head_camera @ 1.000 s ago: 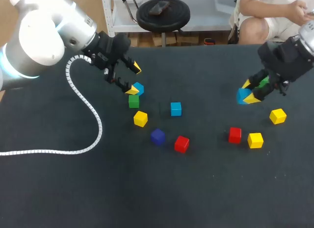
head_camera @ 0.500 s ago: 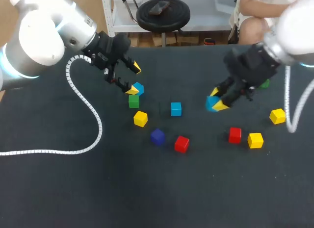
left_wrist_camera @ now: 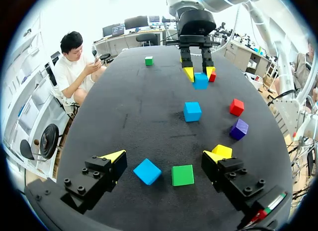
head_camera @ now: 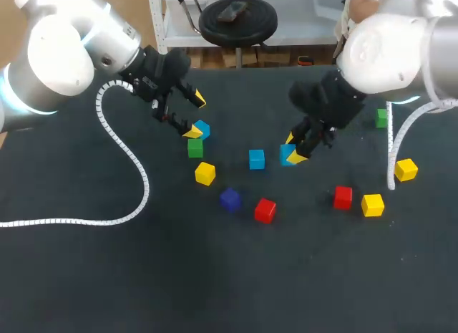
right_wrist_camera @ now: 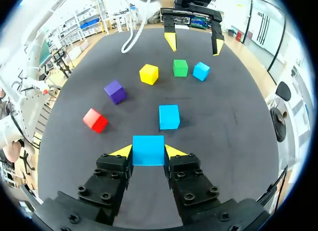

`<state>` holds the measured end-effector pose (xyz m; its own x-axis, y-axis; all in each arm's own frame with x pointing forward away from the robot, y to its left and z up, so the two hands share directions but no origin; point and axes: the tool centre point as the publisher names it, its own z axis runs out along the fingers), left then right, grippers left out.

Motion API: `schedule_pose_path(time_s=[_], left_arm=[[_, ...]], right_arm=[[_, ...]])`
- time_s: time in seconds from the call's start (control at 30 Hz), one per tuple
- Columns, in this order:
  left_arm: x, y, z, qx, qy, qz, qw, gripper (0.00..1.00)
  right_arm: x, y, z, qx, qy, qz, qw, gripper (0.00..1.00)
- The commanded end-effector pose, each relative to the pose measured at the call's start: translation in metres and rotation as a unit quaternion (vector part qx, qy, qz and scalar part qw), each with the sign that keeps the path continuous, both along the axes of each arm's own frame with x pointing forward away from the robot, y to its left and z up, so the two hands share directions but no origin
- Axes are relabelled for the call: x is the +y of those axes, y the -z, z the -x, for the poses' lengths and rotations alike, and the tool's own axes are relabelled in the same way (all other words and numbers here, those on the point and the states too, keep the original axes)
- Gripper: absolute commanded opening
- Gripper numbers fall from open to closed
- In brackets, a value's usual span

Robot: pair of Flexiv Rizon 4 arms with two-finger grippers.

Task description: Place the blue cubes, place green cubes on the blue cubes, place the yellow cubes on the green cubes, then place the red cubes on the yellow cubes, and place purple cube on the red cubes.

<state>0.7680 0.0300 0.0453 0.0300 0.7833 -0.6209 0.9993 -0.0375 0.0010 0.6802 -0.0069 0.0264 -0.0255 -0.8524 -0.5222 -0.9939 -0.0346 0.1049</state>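
My right gripper is shut on a blue cube and holds it just right of another blue cube lying mid-table. At the left, my left gripper stands open over a third blue cube and a green cube. In the left wrist view that blue cube and green cube lie between the wide-spread fingers, untouched. A yellow cube, a purple cube and a red cube lie nearer the front.
On the right side lie a red cube, two yellow cubes and a green cube near the back edge. The left arm's white cable loops over the table's left part.
My right arm has carried the blue cube leftward from the table's right side to beside the middle blue cube. The left arm has not moved.
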Motion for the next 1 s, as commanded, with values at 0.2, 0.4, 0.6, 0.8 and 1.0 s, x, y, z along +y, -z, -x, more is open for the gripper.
schedule_pose_path(time_s=[0.2,0.4,0.6,0.8,1.0], left_arm=[[0.000,0.000,-0.001,0.000,0.001,0.000,1.000,1.00],[0.000,0.000,-0.001,0.000,0.001,0.000,1.000,1.00],[0.000,0.000,-0.001,0.000,0.001,0.000,1.000,1.00],[0.000,0.000,-0.001,0.000,0.001,0.000,1.000,1.00],[0.000,0.000,-0.001,0.000,0.001,0.000,1.000,1.00]], right_arm=[[0.007,0.012,0.000,-0.001,0.015,0.021,1.000,0.00],[0.014,0.018,-0.003,0.011,0.024,0.020,0.999,0.00],[0.016,0.022,-0.005,0.016,0.020,0.014,1.000,0.00],[0.011,0.030,-0.010,0.019,0.019,0.014,1.000,0.00],[0.012,0.033,-0.017,0.021,0.019,0.013,1.000,0.00]])
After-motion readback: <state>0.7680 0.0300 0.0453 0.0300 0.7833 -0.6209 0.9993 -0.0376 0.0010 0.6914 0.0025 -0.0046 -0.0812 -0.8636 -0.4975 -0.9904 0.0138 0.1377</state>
